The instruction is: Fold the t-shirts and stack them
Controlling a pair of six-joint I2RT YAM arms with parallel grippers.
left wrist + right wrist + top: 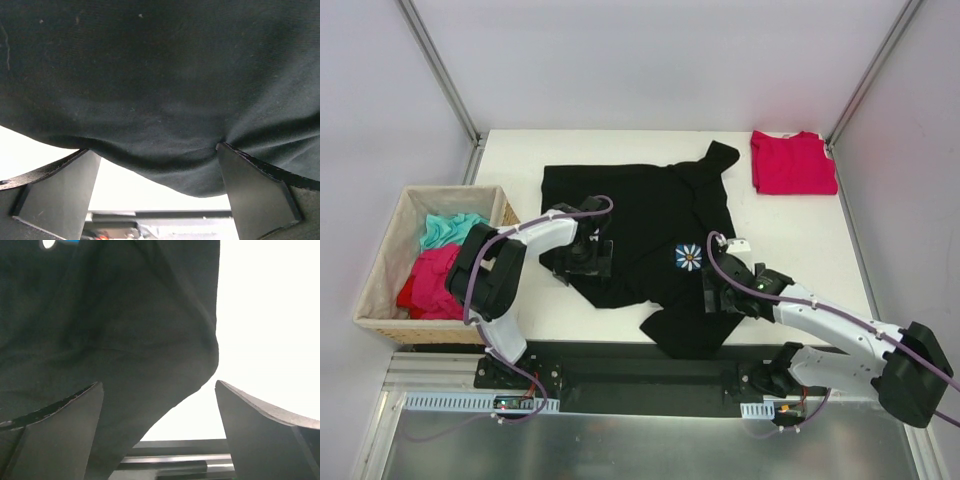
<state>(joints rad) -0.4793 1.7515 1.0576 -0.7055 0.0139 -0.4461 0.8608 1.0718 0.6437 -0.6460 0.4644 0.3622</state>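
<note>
**Fold step: black t-shirt (640, 200), pre-grasp**

Spread crumpled on table (800, 240); left gripper (584, 257) jaws wide, holding nothing, over left hem; right gripper (715, 291) jaws wide, empty, over near-right edge; red t-shirt (792, 162) already folded, far right; next, probably: lower, pinch both edges, fold over.

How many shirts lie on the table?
2: the black t-shirt spread in the middle, the red t-shirt folded at the far right corner. Another could hide under the black one.
</note>
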